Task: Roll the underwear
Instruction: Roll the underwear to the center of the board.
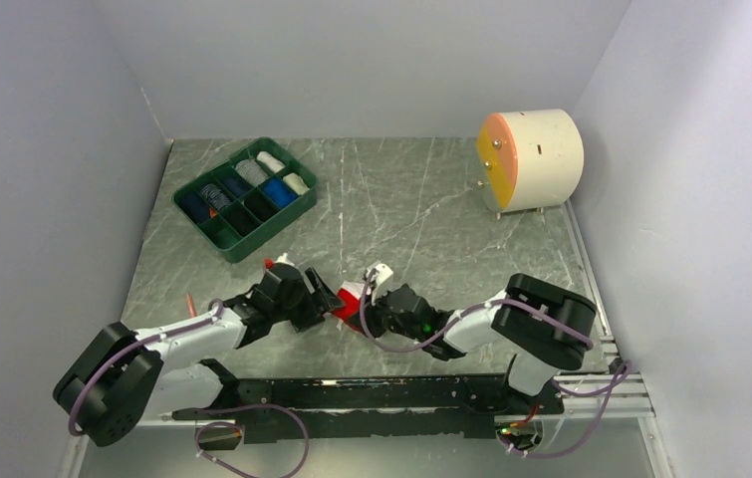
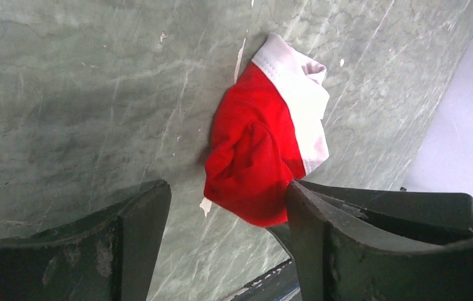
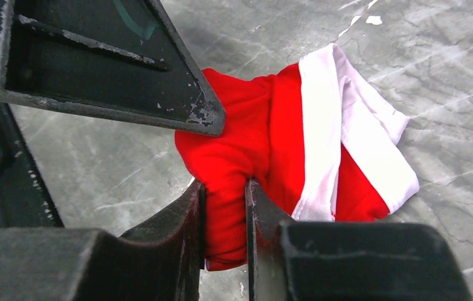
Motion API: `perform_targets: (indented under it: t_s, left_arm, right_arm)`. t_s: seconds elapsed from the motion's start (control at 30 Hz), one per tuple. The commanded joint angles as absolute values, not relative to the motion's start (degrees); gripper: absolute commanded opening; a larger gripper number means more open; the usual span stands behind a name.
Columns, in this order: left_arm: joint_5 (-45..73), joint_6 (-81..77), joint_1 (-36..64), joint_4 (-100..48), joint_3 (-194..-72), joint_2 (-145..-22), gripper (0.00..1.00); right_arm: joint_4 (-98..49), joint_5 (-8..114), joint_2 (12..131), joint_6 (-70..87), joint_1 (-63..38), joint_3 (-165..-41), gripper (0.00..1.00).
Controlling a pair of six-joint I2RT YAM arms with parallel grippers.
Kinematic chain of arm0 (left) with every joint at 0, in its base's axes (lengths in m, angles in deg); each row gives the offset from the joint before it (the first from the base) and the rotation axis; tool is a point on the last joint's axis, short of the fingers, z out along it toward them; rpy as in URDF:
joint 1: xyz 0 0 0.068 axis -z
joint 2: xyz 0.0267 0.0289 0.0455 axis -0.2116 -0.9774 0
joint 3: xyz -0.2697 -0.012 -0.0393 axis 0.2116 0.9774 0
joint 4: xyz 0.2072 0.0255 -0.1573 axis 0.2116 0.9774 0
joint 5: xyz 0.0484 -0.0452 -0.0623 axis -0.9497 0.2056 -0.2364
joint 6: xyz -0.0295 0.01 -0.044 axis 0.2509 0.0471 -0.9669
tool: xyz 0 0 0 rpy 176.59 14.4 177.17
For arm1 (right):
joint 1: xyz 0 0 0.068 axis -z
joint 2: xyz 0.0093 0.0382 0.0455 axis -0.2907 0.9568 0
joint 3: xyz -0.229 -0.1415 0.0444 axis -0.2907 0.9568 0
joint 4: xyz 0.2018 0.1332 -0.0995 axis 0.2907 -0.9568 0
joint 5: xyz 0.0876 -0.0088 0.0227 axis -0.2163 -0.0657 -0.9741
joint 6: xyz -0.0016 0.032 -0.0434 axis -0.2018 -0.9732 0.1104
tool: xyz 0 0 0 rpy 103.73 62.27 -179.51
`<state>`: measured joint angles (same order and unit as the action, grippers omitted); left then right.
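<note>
The right claw (image 3: 224, 219) pinches limp red cloth underwear (image 3: 252, 144); left claw (image 2: 226, 194) stands open. The white waistband (image 3: 321, 125) seems firmer to hold.

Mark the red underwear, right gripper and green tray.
red underwear (image 3: 252, 125): right wrist view, red body cloth.
right gripper (image 3: 224, 188): right wrist view, between its fingertips.
green tray (image 1: 270, 229): top view, near-right wall.

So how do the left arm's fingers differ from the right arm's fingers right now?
The left fingers stand wide apart; the right fingers are almost closed. The right fingers pinch a fold of the red underwear; the left fingers grip nothing, the cloth lying just ahead of them. Shared: both pairs are black and sit low over the table at the same bundle.
</note>
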<state>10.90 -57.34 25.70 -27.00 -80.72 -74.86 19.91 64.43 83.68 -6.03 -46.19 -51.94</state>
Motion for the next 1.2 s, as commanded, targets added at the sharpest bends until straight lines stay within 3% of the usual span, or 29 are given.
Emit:
perform_targets:
  t_s: [0.0, 0.17, 0.3, 0.37, 0.53, 0.77, 0.93, 1.17]
  left_arm:
    - [10.20, -55.46, 25.48, -21.32, -79.22, -78.59, 0.73]
    - [10.04, -54.63, 25.43, -23.10, -80.12, -82.10, 0.58]
    - [9.68, -54.17, 25.41, -22.93, -80.75, -83.17, 0.39]
    - [9.46, -54.07, 25.44, -22.73, -80.75, -82.69, 0.29]
    - [9.15, -53.91, 25.45, -20.38, -80.58, -80.93, 0.11]
    - [11.35, -55.12, 25.49, -21.64, -79.82, -81.73, 0.05]
    - [11.52, -54.58, 25.42, -20.70, -81.34, -83.07, 0.05]
    - [11.81, -54.51, 25.49, -20.90, -81.16, -83.44, 0.05]
  right_arm:
    - [20.02, 50.20, 88.00, -12.91, -44.88, -48.14, 0.12]
    - [25.51, 46.12, 90.55, -12.58, -44.36, -46.70, 0.12]
    - [27.47, 44.01, 92.34, -11.08, -44.12, -46.31, 0.14]
    - [26.08, 43.94, 92.38, -9.74, -44.12, -47.04, 0.19]
    - [13.64, 46.94, 87.37, -3.85, -44.10, -51.29, 0.45]
    - [-1.94, 60.10, 79.01, 6.45, -47.55, -57.99, 0.58]
    - [-0.04, 75.00, 76.72, 14.83, -56.11, -58.32, 0.60]
    - [3.78, 82.58, 79.09, 19.56, -59.67, -60.54, 0.63]
